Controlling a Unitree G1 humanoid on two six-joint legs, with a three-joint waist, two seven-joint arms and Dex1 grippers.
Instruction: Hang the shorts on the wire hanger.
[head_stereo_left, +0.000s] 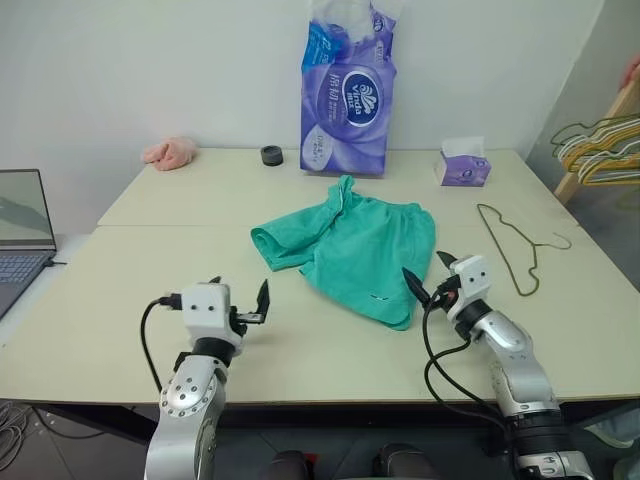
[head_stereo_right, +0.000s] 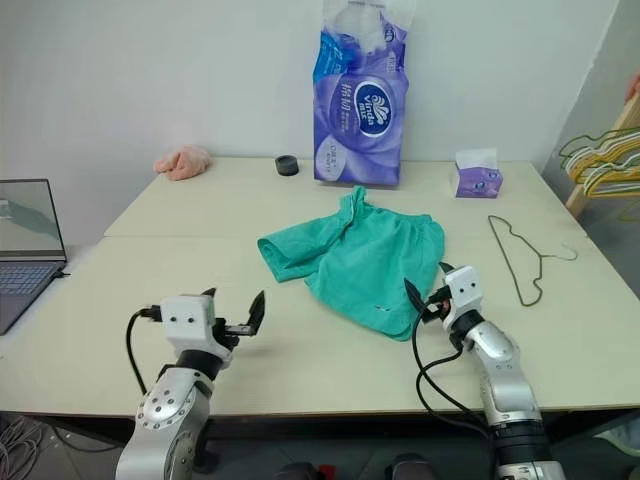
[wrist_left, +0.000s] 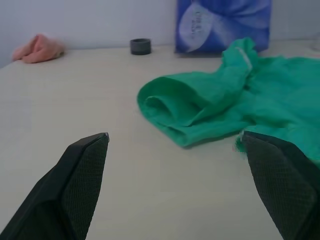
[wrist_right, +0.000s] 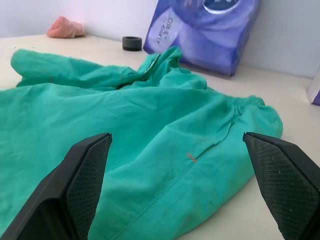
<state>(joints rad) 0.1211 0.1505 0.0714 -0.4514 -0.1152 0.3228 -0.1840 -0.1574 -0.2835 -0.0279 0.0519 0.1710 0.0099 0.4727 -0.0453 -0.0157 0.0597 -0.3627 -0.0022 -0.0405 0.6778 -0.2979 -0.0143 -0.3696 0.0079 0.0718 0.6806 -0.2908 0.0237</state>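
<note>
White wall backs a pale cream table (head_stereo_left: 120, 300) that carries most things in the scene. At the table's middle lie the shorts (head_stereo_left: 358, 248), teal-green and crumpled, one leg folded toward the robot's left and the gathered waistband turned toward the right. Places below are given from the shorts.

Well to their right, flat on the table and apart from them, lies the wire hanger (head_stereo_left: 512, 248), thin and olive-green, its hook pointing further right. Behind the shorts, against the wall, stands a tall purple pack of tissue rolls (head_stereo_left: 347, 95). Just left of that pack sits a small black ring (head_stereo_left: 271, 155), and further left a small pink cloth (head_stereo_left: 172, 152). Behind and to the right of the shorts rests a small purple tissue box (head_stereo_left: 463, 165). Far left, off the table's edge, an open laptop (head_stereo_left: 22, 235) shows.

Near the front-left of the shorts hovers the left gripper (head_stereo_left: 240, 300), its two black fingers spread wide with nothing between them, clear of the fabric. The right gripper (head_stereo_left: 430, 273) sits at the shorts' near right hem, fingers likewise spread wide, holding nothing; the wrist view looks straight across the green cloth.
</note>
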